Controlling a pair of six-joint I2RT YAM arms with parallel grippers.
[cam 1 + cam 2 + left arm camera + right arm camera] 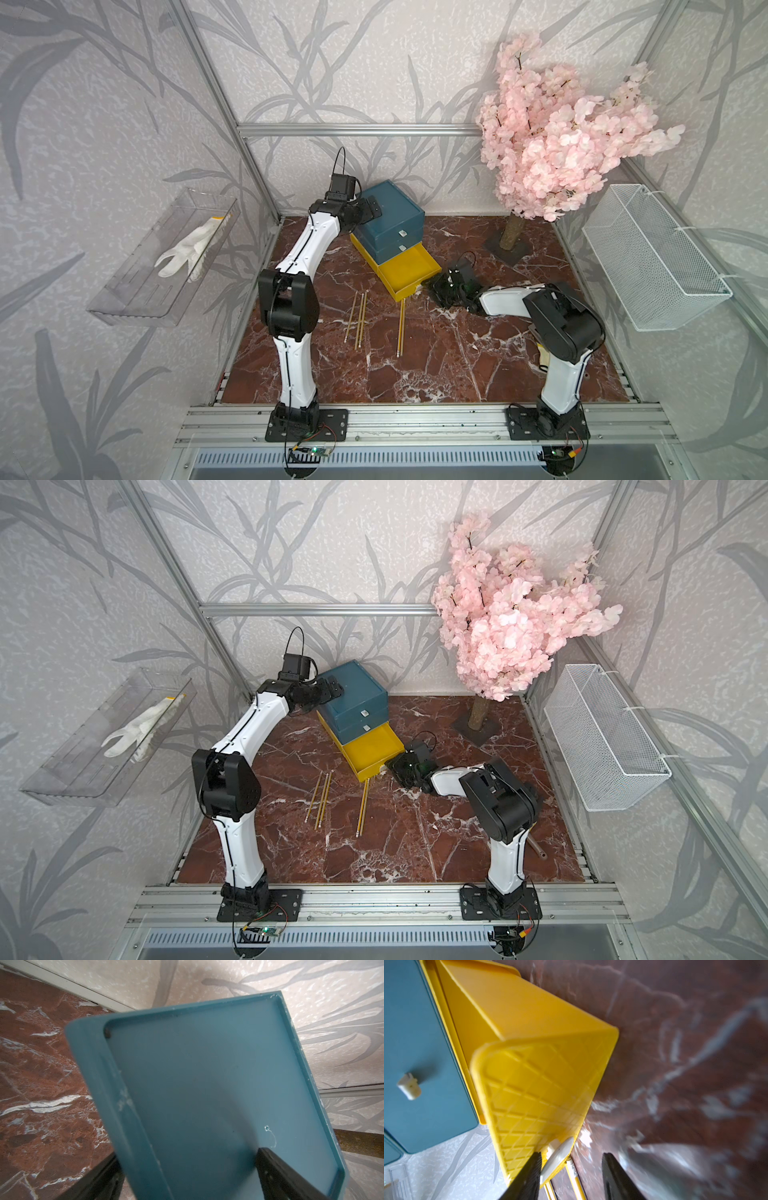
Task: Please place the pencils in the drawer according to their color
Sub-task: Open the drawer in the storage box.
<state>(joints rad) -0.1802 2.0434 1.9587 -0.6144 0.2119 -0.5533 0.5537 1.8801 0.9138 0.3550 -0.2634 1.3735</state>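
Tabletop of red marble carries the drawer box at the back, its yellow bottom drawer pulled out. Left gripper sits at the box's top rear corner, jaws spread wide astride the edge, gripping nothing. Right gripper lies low at the yellow drawer's front, jaws parted around the white pull tab without pinching it. Five yellow pencils lie on the table, long axes running from box toward the arm bases. One pair reaches the drawer front, just beside the right jaws, so that arm looks better placed
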